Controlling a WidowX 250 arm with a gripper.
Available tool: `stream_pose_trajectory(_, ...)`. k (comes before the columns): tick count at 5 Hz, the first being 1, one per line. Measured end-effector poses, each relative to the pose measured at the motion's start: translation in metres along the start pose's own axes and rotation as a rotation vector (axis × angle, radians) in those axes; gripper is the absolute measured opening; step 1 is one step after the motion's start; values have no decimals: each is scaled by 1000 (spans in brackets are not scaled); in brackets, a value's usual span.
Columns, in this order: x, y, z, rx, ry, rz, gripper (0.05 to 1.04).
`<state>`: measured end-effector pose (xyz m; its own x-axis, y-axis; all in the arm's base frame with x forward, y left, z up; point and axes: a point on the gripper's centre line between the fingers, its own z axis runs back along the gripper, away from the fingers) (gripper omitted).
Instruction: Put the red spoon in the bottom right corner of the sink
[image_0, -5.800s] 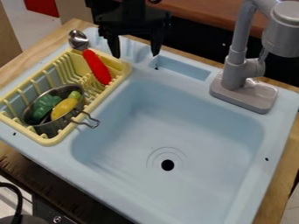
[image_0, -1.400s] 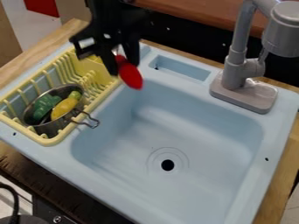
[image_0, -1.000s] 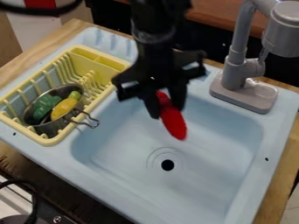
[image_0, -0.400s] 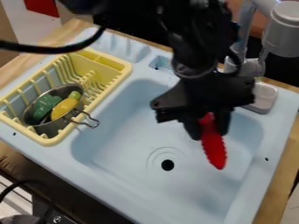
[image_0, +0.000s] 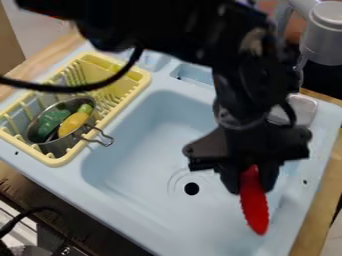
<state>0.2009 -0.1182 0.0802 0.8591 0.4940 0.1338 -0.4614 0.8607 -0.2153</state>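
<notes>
Your black two-finger gripper (image_0: 250, 184), clamped on the red ridged-handled spoon (image_0: 254, 202), has moved nearer the pale-blue plastic sink's (image_0: 133, 175) near-right corner, so lowering likely comes next.

Illumination is diffuse and moderately bright, spreading evenly over the pale floor of the sink (image_0: 147, 162) — the left and upper basin walls carry soft, gradual shading. The robot arm (image_0: 167, 30) renders mostly as a dark mass with little surface detail, apart from dull highlights near its joints. Small glints mark the metal pot (image_0: 61, 146) and its wire handle (image_0: 100, 139) — the faucet (image_0: 326, 42) shows gentle tonal shading.
</notes>
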Motion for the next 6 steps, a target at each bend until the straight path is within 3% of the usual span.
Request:
stream_pose_trajectory(2, -27, 2, -12, 22, 18, -12, 354)
stream_pose_trajectory(3, -32, 4, -17, 1, 13, 37, 354)
stream_pose_trajectory(4, -36, 8, -20, 3, 54, 112, 354)
stream_pose_trajectory(5, -37, 11, -23, 28, 66, 114, 418)
stream_pose_trajectory(6, -39, 17, -26, 65, 97, 119, 694)
